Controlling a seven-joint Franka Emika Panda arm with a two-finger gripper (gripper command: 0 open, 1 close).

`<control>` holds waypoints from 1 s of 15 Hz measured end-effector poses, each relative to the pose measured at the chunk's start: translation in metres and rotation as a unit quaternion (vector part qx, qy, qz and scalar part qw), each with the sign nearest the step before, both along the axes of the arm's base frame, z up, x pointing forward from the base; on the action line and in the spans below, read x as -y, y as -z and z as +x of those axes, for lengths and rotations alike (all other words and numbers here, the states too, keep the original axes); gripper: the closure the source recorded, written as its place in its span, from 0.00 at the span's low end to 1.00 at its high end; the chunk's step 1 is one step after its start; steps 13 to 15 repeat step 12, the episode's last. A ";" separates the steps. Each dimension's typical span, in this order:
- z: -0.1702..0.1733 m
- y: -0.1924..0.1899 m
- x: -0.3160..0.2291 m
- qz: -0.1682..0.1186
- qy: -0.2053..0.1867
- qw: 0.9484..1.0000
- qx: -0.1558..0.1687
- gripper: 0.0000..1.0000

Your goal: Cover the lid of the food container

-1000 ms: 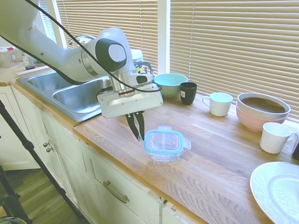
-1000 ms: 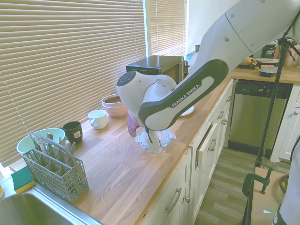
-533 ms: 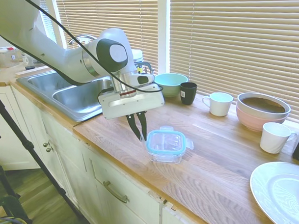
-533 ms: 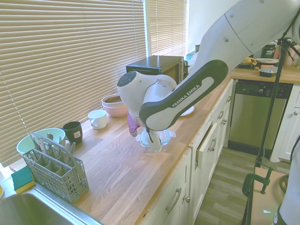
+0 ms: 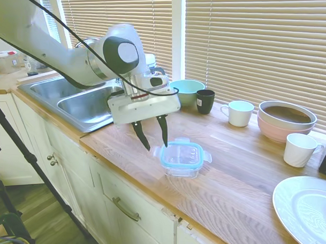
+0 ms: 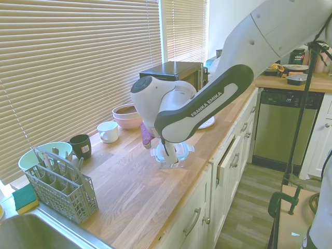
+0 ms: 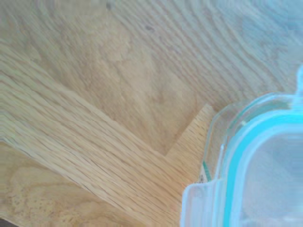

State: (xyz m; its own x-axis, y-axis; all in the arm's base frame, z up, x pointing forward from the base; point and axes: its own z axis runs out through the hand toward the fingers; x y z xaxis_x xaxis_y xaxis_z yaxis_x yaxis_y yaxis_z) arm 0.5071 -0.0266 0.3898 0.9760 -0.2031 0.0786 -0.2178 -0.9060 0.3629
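Your lid sits on the container near the worktop's front edge. The jaws of your gripper stand apart, empty, just beside it. The placing looks done; next, lift clear or press it flat. The black cup, teal bowl and white mug stand at the back, nothing blocking.

bare counter right, black cup behind

One lid, one food container, three bowls, three mugs, one plate
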 end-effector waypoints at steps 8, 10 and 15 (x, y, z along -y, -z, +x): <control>-0.047 -0.070 0.033 0.158 0.157 0.975 -0.005 0.00; -0.049 -0.068 0.037 0.169 0.203 0.965 -0.001 0.00; -0.050 -0.064 0.033 0.174 0.229 0.958 0.000 0.00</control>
